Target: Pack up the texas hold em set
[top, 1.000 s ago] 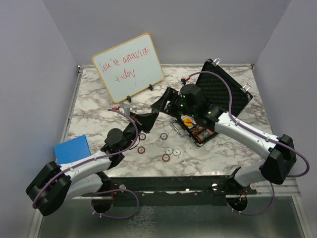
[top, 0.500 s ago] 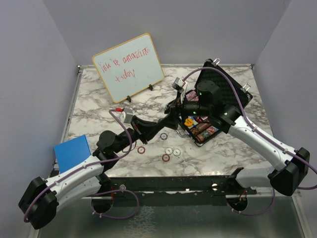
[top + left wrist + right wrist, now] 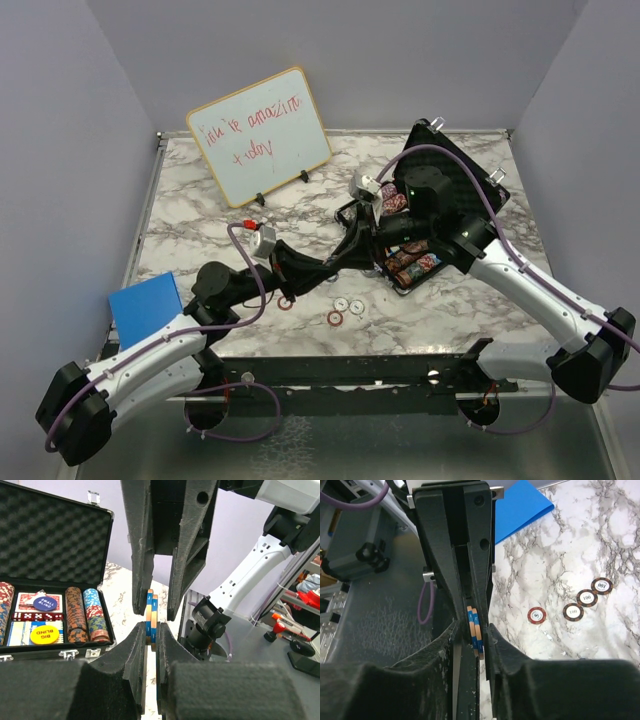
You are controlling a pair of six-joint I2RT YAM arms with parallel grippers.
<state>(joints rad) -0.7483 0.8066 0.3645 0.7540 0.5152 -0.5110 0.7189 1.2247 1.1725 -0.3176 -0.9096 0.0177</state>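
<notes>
Two orange-and-blue poker chips [image 3: 151, 615] [image 3: 475, 630] stand on edge above the table, and my left gripper [image 3: 151, 627] [image 3: 331, 267] is shut on them. My right gripper [image 3: 472, 630] [image 3: 155, 610] [image 3: 362, 232] meets it tip to tip. Its jaws straddle the same chips, with a small gap still showing on one side. The black briefcase [image 3: 460, 185] [image 3: 50, 540] lies open behind. It holds chip rows [image 3: 82, 612], red cards [image 3: 25, 600], a yellow disc [image 3: 44, 634] and red dice [image 3: 37, 616]. Loose chips [image 3: 334, 318] [image 3: 573, 611] lie on the marble.
A wood-framed whiteboard [image 3: 258, 135] leans at the back left. A blue box [image 3: 146, 303] [image 3: 520, 505] sits at the table's left front corner. One more red chip [image 3: 286, 302] lies under the left arm.
My left arm has carried the two chips toward the front of the table. The right gripper has moved frontward with them, and its jaws have narrowed around them.
</notes>
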